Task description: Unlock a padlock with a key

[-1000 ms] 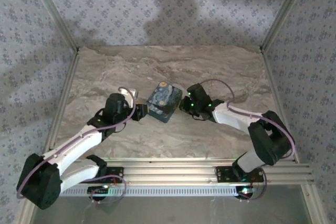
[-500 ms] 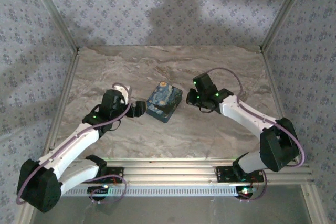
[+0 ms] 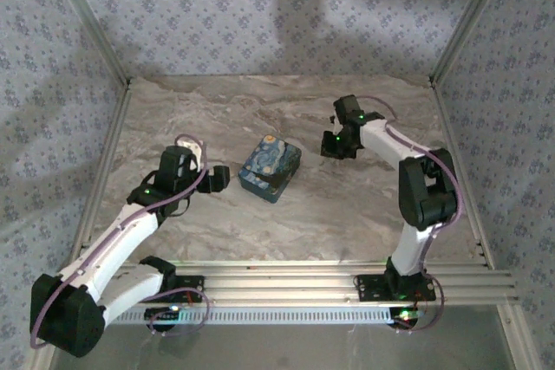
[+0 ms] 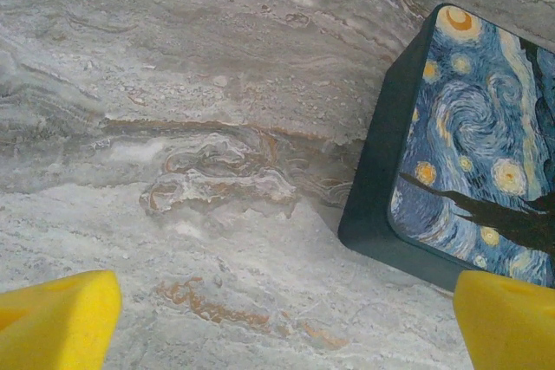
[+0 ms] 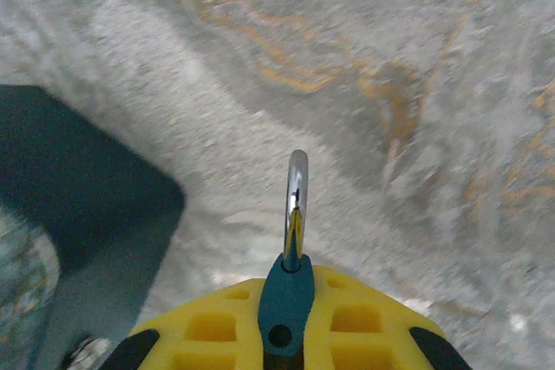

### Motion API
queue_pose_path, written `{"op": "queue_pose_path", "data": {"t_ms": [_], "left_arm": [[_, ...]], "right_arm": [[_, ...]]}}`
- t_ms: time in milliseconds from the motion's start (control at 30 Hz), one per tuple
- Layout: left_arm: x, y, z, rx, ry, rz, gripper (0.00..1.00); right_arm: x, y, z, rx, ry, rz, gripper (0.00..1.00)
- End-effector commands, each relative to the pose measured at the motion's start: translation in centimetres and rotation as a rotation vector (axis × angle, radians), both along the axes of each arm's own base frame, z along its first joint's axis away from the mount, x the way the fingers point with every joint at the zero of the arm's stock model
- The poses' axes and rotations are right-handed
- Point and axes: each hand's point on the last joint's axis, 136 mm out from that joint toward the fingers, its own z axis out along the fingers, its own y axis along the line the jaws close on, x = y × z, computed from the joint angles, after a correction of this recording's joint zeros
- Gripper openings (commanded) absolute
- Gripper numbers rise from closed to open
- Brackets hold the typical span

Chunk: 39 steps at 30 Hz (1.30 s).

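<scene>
Presently the padlock [image 5: 293, 231] is clamped in the right jaws, its blue body pinched between the yellow pads [image 5: 368, 301] and its silver shackle projecting over the marble bench [image 5: 434, 84]. The dark swirl-print box [image 3: 270, 168] sits mid-bench, near the padlock. The left jaws stand wide, empty, beside the box's opposite side.

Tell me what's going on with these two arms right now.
The right gripper is shut on the padlock, whose silver shackle sticks out over the marble table. The left gripper is open and holds nothing, beside the dark swirl-print box.
</scene>
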Motion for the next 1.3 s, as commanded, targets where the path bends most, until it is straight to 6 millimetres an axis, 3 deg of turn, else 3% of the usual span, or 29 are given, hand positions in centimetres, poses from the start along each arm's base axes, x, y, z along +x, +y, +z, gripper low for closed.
{"op": "queue_pose_path", "data": {"t_ms": [0,100,267,333,433,500,667,800,900,933,1033,1267], "left_arm": [[0.2,-0.2,1.1,-0.002,-0.012,-0.021,0.98],[0.2,-0.1,0.9,0.005,-0.010,-0.020,0.98],[0.5,-0.3,0.5,0.003,-0.001,-0.026,0.98],[0.7,-0.5,0.4,-0.001,0.005,-0.030,0.98],[0.9,-0.8,0.1,-0.007,0.015,-0.037,0.98],[1.0,-1.0,-0.1,-0.010,0.022,-0.041,0.98],[1.5,-0.8,0.2,-0.011,0.010,-0.029,0.98],[2.4,0.8,0.4,-0.026,0.016,0.029,0.98],[3.6,2.8,-0.4,-0.011,0.029,0.099,0.98],[4.0,3.2,-0.7,-0.006,0.023,0.110,0.98],[5.2,4.5,-0.9,0.045,-0.057,0.143,0.98],[6.6,8.3,-0.4,0.300,-0.219,0.214,0.98]], "right_arm": [[-1.0,-3.0,-2.7,-0.028,0.131,0.052,0.00],[-1.5,-4.6,-4.3,-0.053,0.186,0.052,0.00],[-2.1,-6.7,-4.9,-0.085,0.207,0.048,0.03],[-2.2,-7.7,-4.9,-0.127,0.212,0.043,0.11],[-2.3,-8.8,-4.2,-0.193,0.205,0.044,0.38],[-2.2,-9.4,-3.2,-0.227,0.188,0.045,0.48],[-1.7,-9.9,0.7,-0.261,0.084,0.031,0.57],[-1.7,-10.0,4.4,-0.266,-0.067,0.001,0.84],[-1.9,-10.5,7.3,-0.272,-0.231,-0.047,0.89],[-2.6,-10.8,7.2,-0.267,-0.258,-0.071,0.91],[-2.8,-12.7,9.7,-0.300,-0.462,-0.182,0.94],[-5.3,-16.1,10.3,-0.424,-0.691,-0.265,1.00]]}}
